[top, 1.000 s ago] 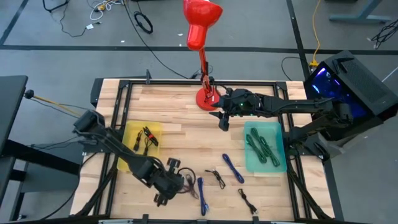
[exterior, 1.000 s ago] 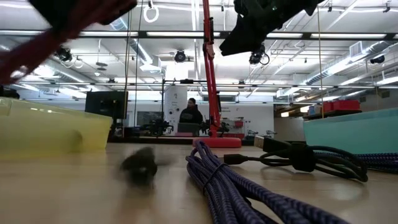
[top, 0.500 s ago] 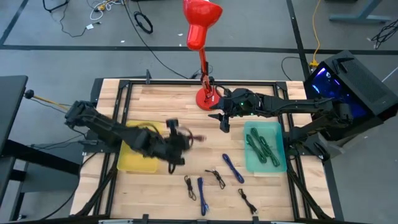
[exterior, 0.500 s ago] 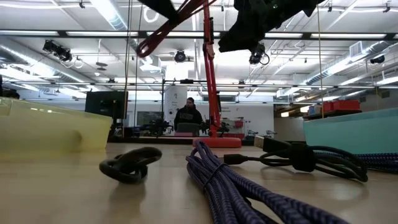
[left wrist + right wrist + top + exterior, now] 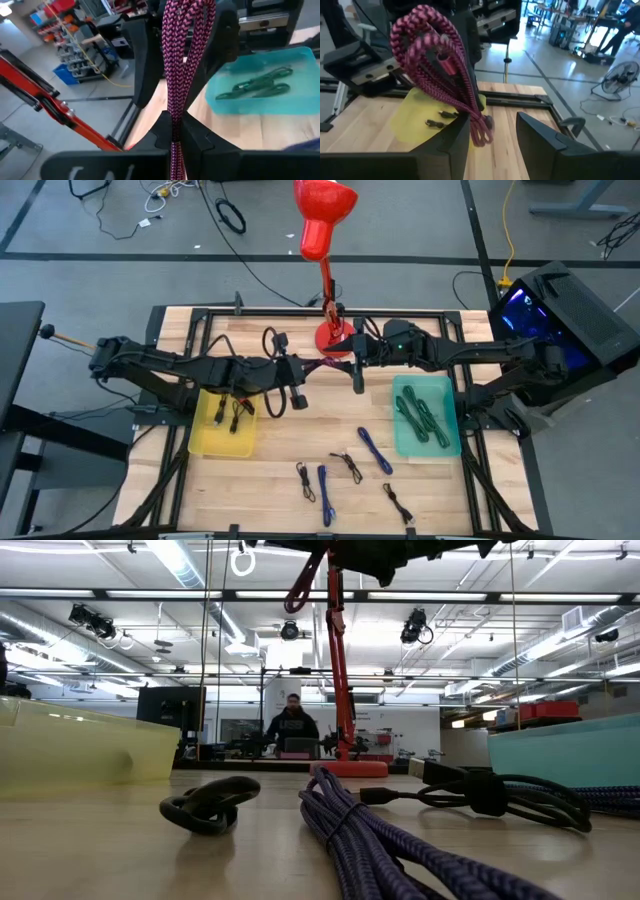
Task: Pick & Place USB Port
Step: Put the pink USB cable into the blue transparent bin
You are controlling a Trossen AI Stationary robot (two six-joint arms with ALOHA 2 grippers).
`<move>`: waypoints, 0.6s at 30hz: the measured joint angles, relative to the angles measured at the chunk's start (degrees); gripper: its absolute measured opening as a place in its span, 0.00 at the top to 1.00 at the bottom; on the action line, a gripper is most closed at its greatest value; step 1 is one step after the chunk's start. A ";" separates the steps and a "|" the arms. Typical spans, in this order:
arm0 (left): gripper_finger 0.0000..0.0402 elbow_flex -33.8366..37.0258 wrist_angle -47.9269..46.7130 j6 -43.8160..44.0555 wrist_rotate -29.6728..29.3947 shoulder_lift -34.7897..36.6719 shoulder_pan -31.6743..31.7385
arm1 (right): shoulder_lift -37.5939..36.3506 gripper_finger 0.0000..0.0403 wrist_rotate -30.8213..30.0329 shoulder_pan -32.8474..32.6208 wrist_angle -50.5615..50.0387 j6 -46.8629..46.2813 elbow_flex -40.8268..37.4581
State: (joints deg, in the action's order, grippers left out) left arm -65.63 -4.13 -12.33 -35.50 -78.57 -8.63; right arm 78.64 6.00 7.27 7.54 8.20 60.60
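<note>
Left claw (image 5: 300, 370) pinches the red braided cable (image 5: 442, 65) mid-air near the tabletop's (image 5: 290, 442) far edge, presenting it to the spread right claw (image 5: 356, 368) for handover.

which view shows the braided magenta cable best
The right wrist view: the braided magenta cable shows whole, looped, beside the right end effector. The left wrist view shows only strands pinched in the left end effector; high view, tiny; low view, one loop.

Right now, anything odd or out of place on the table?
Nothing damaged or spilled. Loose cables lie on the bare wood outside both bins, and the left gripper holds a pink cable in mid-air by the right gripper, whose jaws are open.
</note>
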 joint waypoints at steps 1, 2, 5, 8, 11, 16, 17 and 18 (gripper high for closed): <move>0.96 0.56 1.23 -0.31 0.01 0.10 0.65 | 0.01 0.59 0.58 0.06 0.68 0.00 -0.03; 0.96 0.93 2.28 -0.33 0.38 0.19 1.32 | 0.01 0.59 0.61 0.13 1.29 -0.03 -0.03; 0.96 1.75 4.47 -0.96 1.85 0.31 3.16 | -0.01 0.59 -0.16 0.24 2.33 -0.01 -0.05; 0.96 2.43 6.40 -1.68 2.79 0.31 4.60 | -0.03 0.59 -1.52 0.26 2.41 -0.01 -0.07; 0.96 2.43 7.19 -4.38 3.28 0.24 5.88 | -0.12 0.59 -2.17 0.26 2.40 -0.10 -0.07; 0.96 2.50 6.70 -3.55 8.44 0.35 8.39 | 0.04 0.59 -2.56 -0.06 2.40 -0.17 -0.03; 0.96 2.48 6.92 -4.34 7.72 0.42 8.66 | 0.04 0.59 -1.67 0.08 2.80 -0.19 0.04; 0.96 2.44 7.01 -4.92 6.83 0.42 8.96 | 0.04 0.59 -1.60 0.15 2.50 -0.19 0.04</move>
State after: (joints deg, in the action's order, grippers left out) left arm -63.19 2.88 -17.24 -28.67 -78.15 0.33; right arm 78.67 4.40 7.42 10.04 8.01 60.64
